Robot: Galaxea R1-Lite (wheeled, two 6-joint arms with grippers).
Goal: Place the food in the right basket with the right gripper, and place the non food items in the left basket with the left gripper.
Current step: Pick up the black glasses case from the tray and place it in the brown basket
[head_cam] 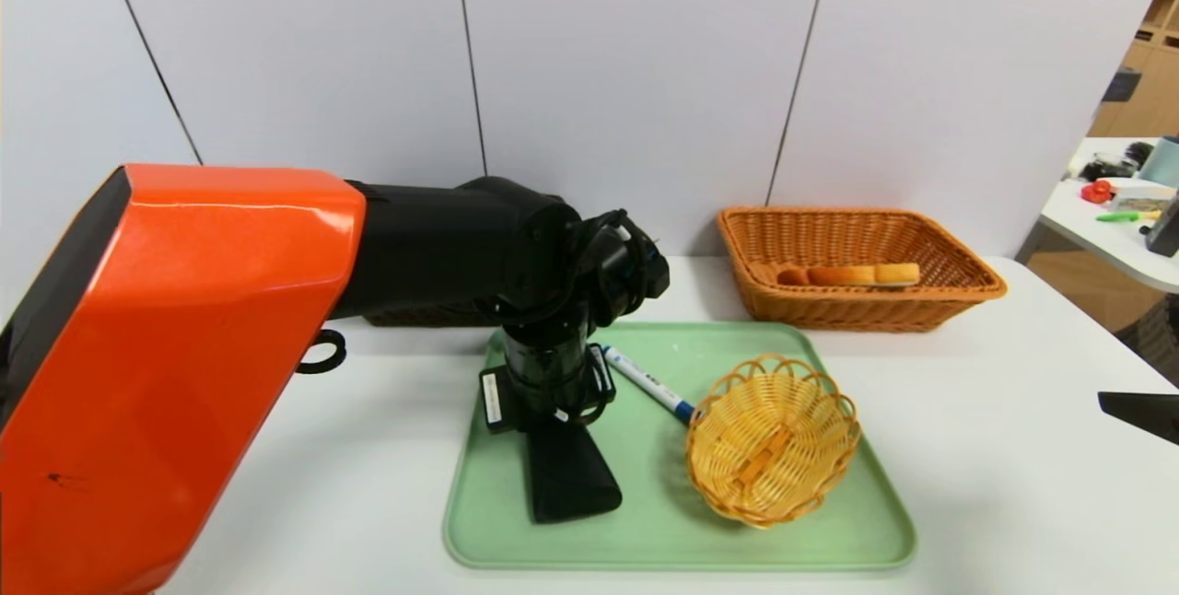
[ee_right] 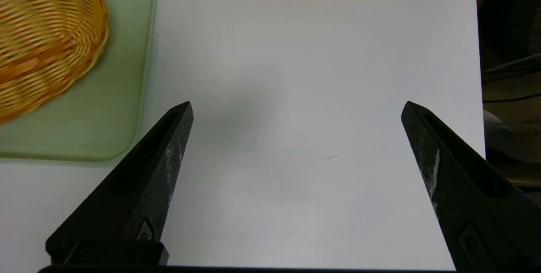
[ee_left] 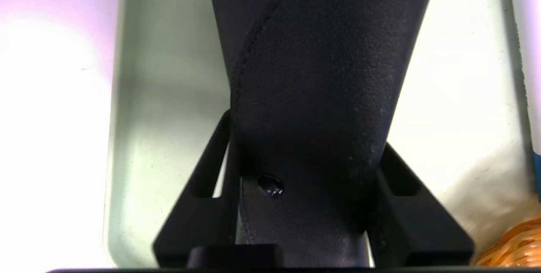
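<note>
A black pouch (head_cam: 566, 480) lies lengthwise on the green tray (head_cam: 663, 540). My left gripper (head_cam: 553, 434) comes down on its far end. In the left wrist view this gripper (ee_left: 306, 131) is shut on the pouch (ee_left: 321, 61), which is pinched narrow between the two fingers. The white marker (head_cam: 645, 381) with a blue cap lies just right of it on the tray. A bread slice (head_cam: 852, 275) lies in the orange right basket (head_cam: 958, 286). The dark brown left basket (head_cam: 414, 314) is mostly hidden behind my left arm. My right gripper (ee_right: 296, 104) hangs open over bare table, right of the tray.
A small round yellow basket (head_cam: 772, 438) sits tilted on the tray's right half, touching the marker's capped end. A white wall stands close behind the baskets. A second table with clutter (head_cam: 1124, 208) is off to the far right.
</note>
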